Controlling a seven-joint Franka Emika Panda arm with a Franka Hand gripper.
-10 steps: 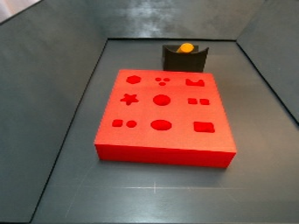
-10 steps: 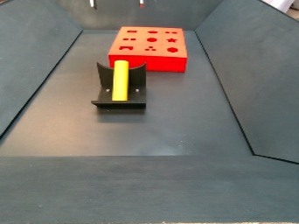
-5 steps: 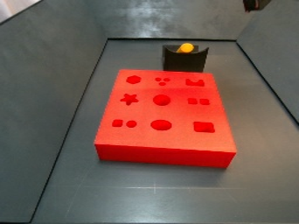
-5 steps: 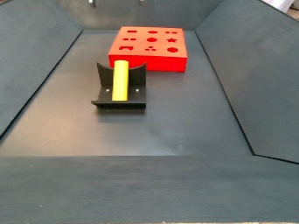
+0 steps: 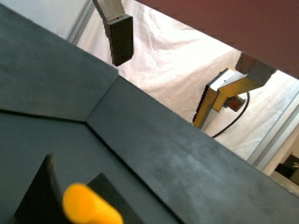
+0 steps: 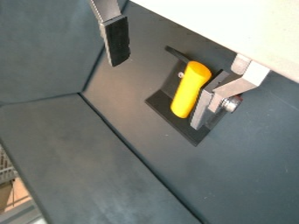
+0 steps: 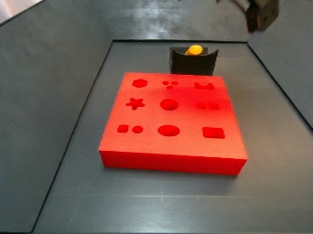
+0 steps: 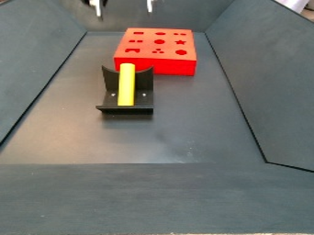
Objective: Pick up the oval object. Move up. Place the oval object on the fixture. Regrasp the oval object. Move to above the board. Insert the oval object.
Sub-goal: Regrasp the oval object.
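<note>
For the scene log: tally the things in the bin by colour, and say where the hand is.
Yellow-orange: 1, the oval object
Dark: 1, the fixture holding it
Red: 1, the board
Total: 3
The hand hangs open above the bin's far end, holding nothing.

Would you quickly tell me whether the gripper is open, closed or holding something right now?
Gripper: open and empty, above the yellow peg, which lies in the fixture.
</note>
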